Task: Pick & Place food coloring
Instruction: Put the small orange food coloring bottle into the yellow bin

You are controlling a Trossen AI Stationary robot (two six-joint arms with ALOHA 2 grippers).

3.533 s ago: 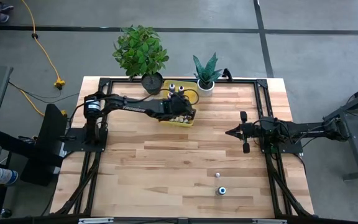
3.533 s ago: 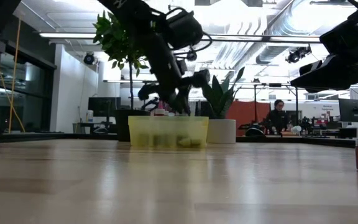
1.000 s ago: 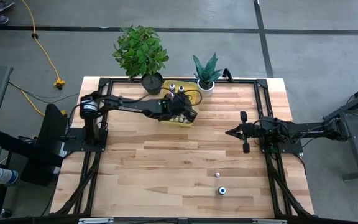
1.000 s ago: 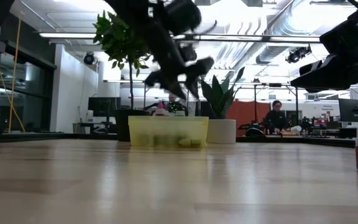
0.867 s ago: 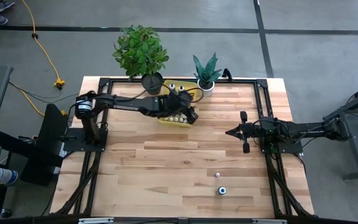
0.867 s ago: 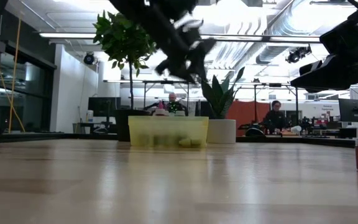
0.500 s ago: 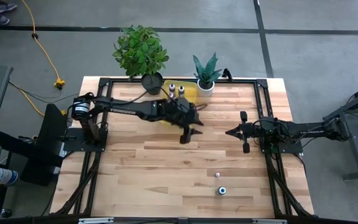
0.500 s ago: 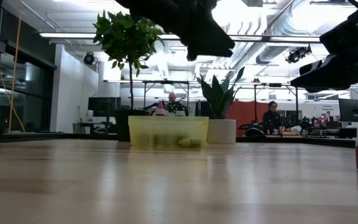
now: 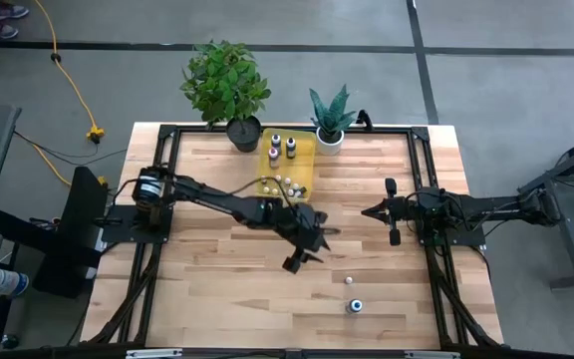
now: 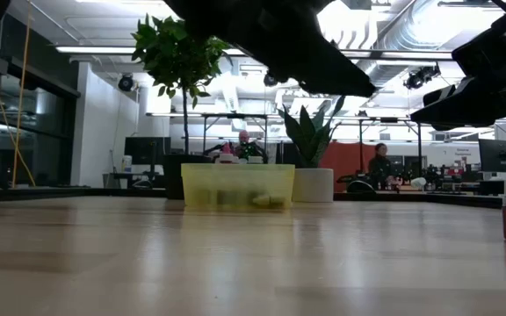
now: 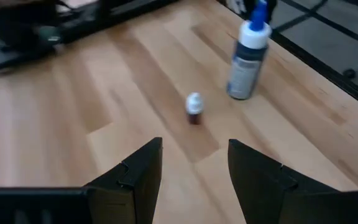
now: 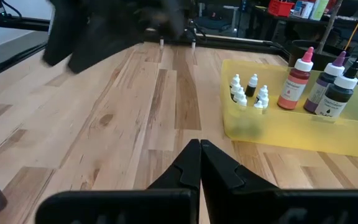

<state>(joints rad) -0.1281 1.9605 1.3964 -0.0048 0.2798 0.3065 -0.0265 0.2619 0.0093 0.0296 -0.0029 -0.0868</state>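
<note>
The left gripper (image 9: 300,261), fingers spread wide and empty, is hovering mid-frame; the small upright bottle (image 9: 348,280) is standing just lower right.

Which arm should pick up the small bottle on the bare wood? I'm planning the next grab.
Left, probably: the left gripper is open near the small bottle, while the right gripper waits shut, farther off.

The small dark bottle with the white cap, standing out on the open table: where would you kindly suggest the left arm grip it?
Probably from above, jaws closing across the dark body just below the cap. The small bottle stands upright, apart from the taller blue-tipped bottle, and the open left gripper already faces it.
</note>
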